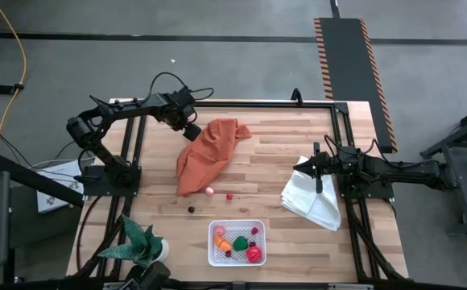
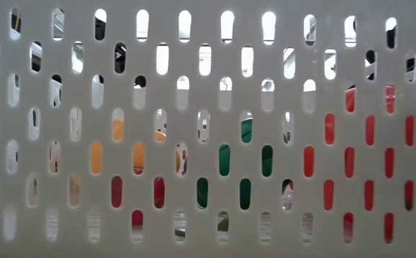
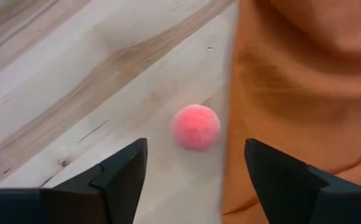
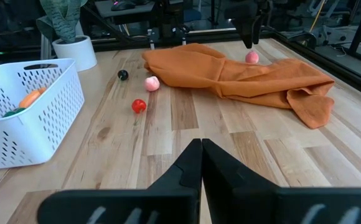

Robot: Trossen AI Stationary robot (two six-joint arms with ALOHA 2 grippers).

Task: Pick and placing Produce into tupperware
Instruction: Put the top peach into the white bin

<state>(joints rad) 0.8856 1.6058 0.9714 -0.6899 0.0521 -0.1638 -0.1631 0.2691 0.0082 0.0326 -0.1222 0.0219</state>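
A pink ball of produce (image 3: 196,126) lies on the wooden table against the edge of the orange cloth (image 3: 299,81). My left gripper (image 3: 196,168) hangs open just above it, pointing down, one finger on either side and neither touching; it also shows in the high view (image 1: 191,130) and in the right wrist view (image 4: 250,28) over the ball (image 4: 251,57). The tupperware (image 1: 236,242), a white slotted basket near the front edge, holds several pieces. Loose on the table are a pink piece (image 1: 209,191), a red piece (image 1: 229,196) and a black piece (image 1: 191,209). My right gripper (image 4: 200,155) waits shut at the right.
The orange cloth (image 1: 209,153) lies crumpled across the table's middle. A white folded cloth (image 1: 314,200) lies below my right gripper. A potted plant (image 1: 141,242) stands at the front left corner. The tupperware's slotted wall (image 2: 208,129) fills the low view.
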